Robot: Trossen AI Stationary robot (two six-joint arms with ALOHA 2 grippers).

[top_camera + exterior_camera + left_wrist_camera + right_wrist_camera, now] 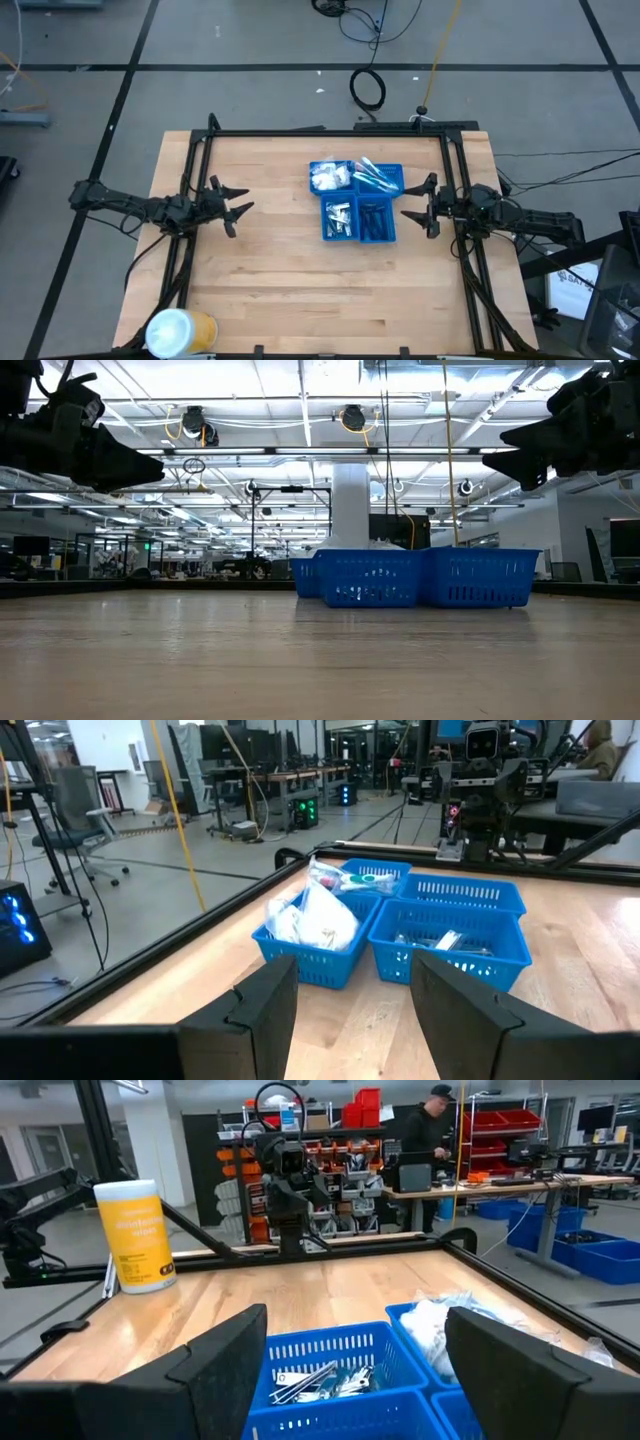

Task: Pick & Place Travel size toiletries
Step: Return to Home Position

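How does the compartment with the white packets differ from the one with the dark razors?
The white packets are crumpled and heaped above their rim; the dark razors are slim sticks lying below theirs. Seen from above, the packets fill the blue tray's upper left compartment, the razors its lower right, nearer the right gripper. Both compartments are blue and slotted.

Wooden table (280, 275) — blue baskets (372, 582), yellow-white canister (180, 331) on it.

Seen level from the table top, the blue baskets (415, 578) wall off most of their contents; only a white heap (388, 545) shows above the rim. From overhead, the dark sticks (376, 222) in one compartment, perhaps razors, are too small to count.
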